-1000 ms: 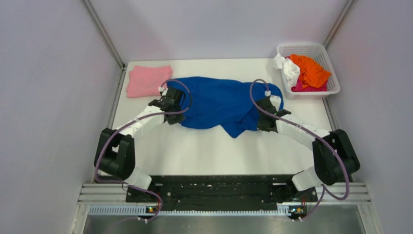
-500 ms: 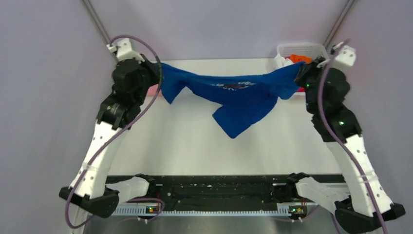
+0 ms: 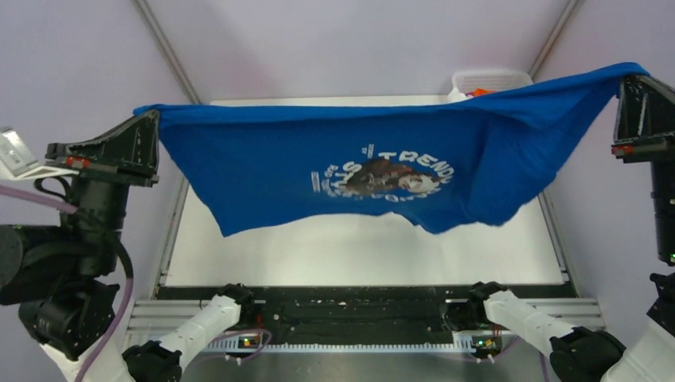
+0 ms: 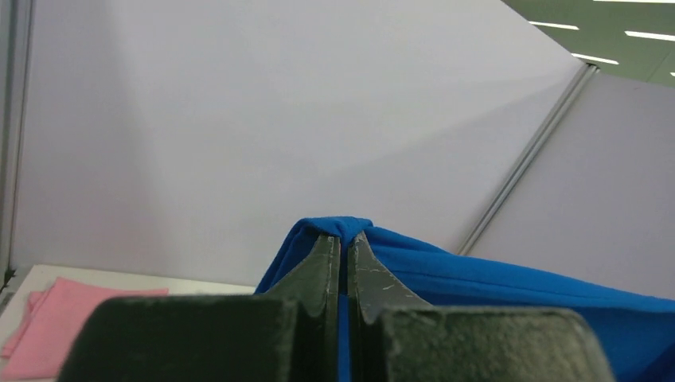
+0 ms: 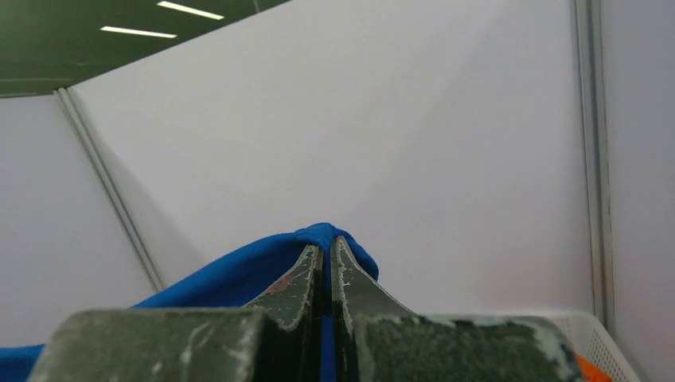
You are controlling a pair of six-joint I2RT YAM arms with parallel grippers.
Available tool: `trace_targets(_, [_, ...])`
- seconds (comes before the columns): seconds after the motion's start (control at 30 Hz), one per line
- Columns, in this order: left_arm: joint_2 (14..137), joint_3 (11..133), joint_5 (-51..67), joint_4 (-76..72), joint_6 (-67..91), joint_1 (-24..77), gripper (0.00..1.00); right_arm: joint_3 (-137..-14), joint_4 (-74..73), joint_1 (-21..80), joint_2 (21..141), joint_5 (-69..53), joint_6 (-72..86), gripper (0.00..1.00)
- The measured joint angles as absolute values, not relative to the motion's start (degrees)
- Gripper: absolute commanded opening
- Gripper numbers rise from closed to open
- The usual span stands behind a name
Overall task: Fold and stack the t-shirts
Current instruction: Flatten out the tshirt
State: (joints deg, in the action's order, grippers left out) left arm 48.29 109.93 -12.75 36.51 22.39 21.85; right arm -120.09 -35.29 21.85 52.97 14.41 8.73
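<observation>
**Above the white table, the blue tee is now pulled out flat**

The white table sits between pale walls, and the blue tee hangs above it, clear of the surface. It is stretched from the left side of the scene to the right.

The left fingers are pressed together on its left top corner. The left wrist view shows cloth folded over the tips of the left fingers. The right fingers pinch the right top corner in the same way, and the right wrist view shows the blue hem wrapped over their tips.

A second ago the tee lay bunched on the table with both arms low upon it. Half a second ago it sagged between the arms at the far end, with one flap hanging down. Now both arms are higher and wider apart, and the cloth is open enough for the round print to show, its white letters facing up.

The near hem droops unevenly. The pink tee lies folded at the far left of the table. It shows only in the left wrist view, since the blue cloth covers it from above.

The basket is at the far right, and a bit of the orange tee shows above the blue edge.
</observation>
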Motion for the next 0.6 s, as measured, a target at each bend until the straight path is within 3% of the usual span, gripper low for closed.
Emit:
trace_targets(0.3, [48.82, 108.03, -11.40, 37.15, 22.50, 21.85, 0.00, -122.34, -36.73, 21.85, 54.83, 14.52, 4.99, 0.00])
trace_targets(0.6, [60.99, 88.36, -24.38, 33.67, 25.15, 20.01, 0.00, -91.94, -21.71, 21.82, 61.43, 26.83, -1.69, 0.00])
